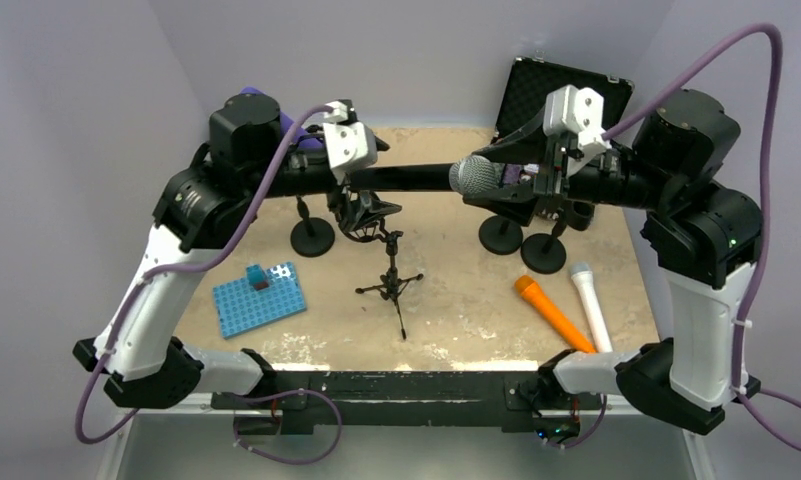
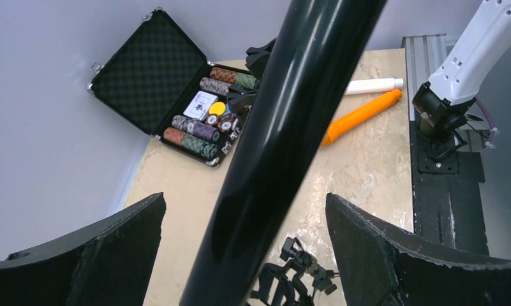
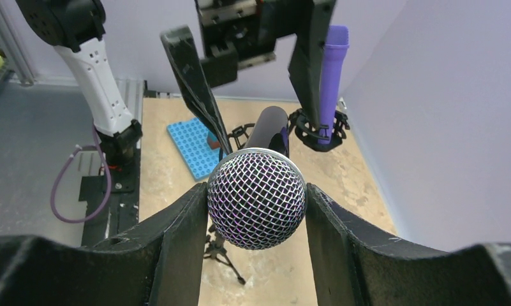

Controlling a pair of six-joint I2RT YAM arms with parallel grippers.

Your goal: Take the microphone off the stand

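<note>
Two pincers at the microphone [image 1: 406, 178], level above the bench [image 1: 476, 310]: right pincer [image 3: 257, 204] clamps its mesh head, left pincer [image 2: 246, 255] spread loose around the barrel; tail clearance from the stand [image 1: 391, 281] unclear, next likely the left pincer closing on the barrel.

We see microphone [image 2: 284, 127] body run off top and bottom edges of left wrist view; both ends lost. Stand [image 2: 294, 280] at bottom centre sits partly behind it, rest cut by edge. Left gripper [image 2: 245, 210] fingers run off bottom edge too. In right wrist view, grille blocks most of handle. Case [image 1: 566, 85] base, upper right of top view, hidden from us behind right arm [image 1: 676, 190].
</note>
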